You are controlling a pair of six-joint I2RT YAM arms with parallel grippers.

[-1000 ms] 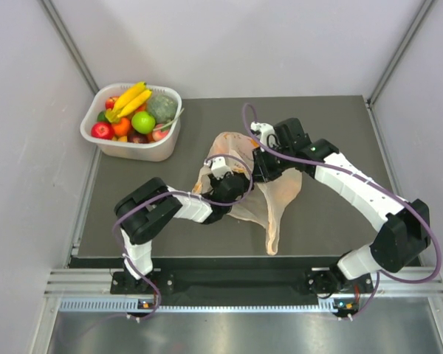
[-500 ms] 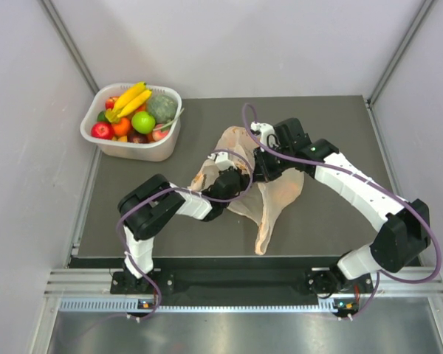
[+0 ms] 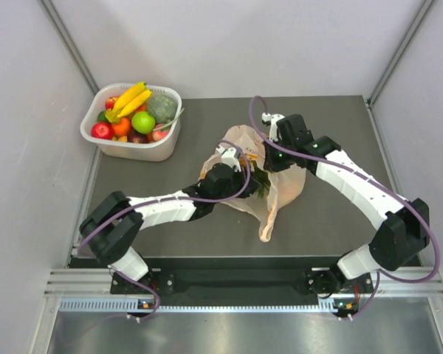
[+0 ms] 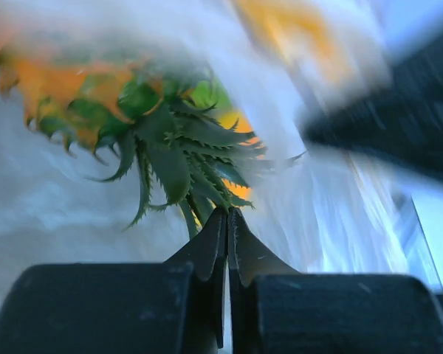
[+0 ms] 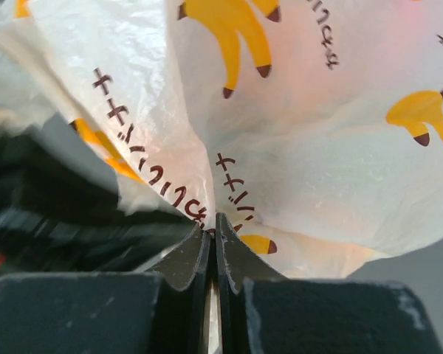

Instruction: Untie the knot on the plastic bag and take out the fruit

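bag (image 3: 269, 210) lies mid-table (image 3: 332, 214), long axis far to near, limp tail toward the arm bases. right gripper (image 5: 213, 221) pinches its film; left gripper (image 4: 227, 214) is pressed together on the pineapple (image 4: 170, 140) crown tips — crown pointing at that gripper. full tub (image 3: 136, 151) stands far left, well apart.

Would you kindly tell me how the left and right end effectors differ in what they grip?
The left end effector is shut on the pineapple, pinching its green crown leaves; the right end effector is shut on the plastic bag, pinching banana-printed film. The left one comes at the bag from the left, the right one from the right. Both are shut, at the same bag.
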